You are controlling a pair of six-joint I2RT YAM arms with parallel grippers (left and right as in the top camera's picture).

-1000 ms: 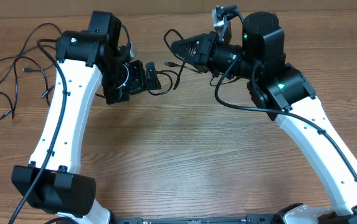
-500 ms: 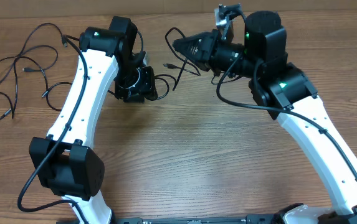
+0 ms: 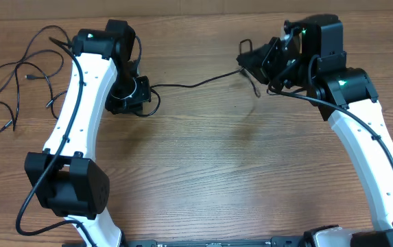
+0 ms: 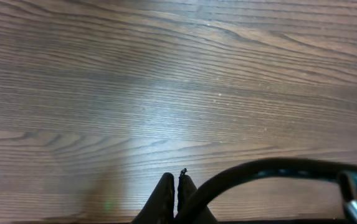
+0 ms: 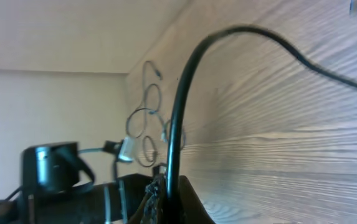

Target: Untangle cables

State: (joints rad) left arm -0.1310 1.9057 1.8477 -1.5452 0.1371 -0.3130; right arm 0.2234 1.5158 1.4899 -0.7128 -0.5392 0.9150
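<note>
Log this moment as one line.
left pincer: shut on thin glossy black cable | right pincer: shut on same cable | cable: stretched between pincers

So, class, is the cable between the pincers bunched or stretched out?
Stretched out: the cable runs as one nearly straight line from left pincer to right pincer.

No legible writing.
The left arm (image 3: 73, 116), right arm (image 3: 361, 137), table (image 3: 203, 185) and cables (image 3: 18, 75) show no readable lettering, label, brand or number.
</note>
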